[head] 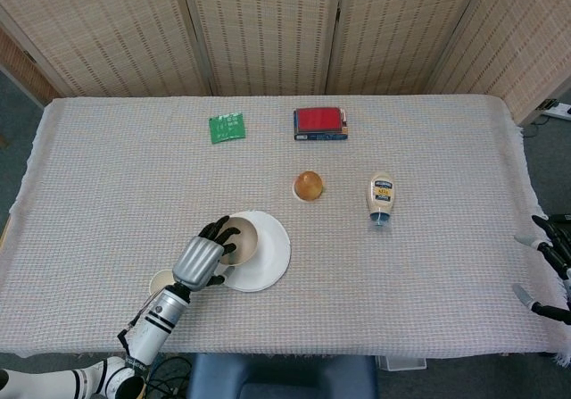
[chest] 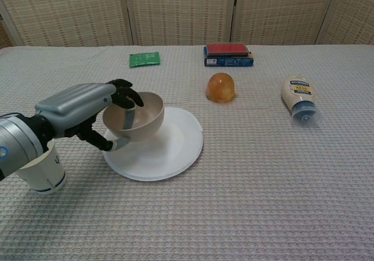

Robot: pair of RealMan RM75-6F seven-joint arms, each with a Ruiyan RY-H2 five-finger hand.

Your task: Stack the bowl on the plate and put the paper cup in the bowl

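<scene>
- Chest view: left hand [chest: 79, 106] pinches rim of beige rigid bowl [chest: 135, 117], thumb outside, fingers inside
- bowl sits over left edge of white round plate [chest: 169, 150]
- likely light, slick; rim pinch suits
- white paper cup [chest: 42, 170] crushable, hold gently mid-wall
- right hand [head: 551, 270] spread, moving up and right

We are seeing both views in bright, even, diffuse light; soft shadows are lying under the plate [chest: 175, 150] and bowl [chest: 143, 118], everything is staying sharp, without glare
</scene>
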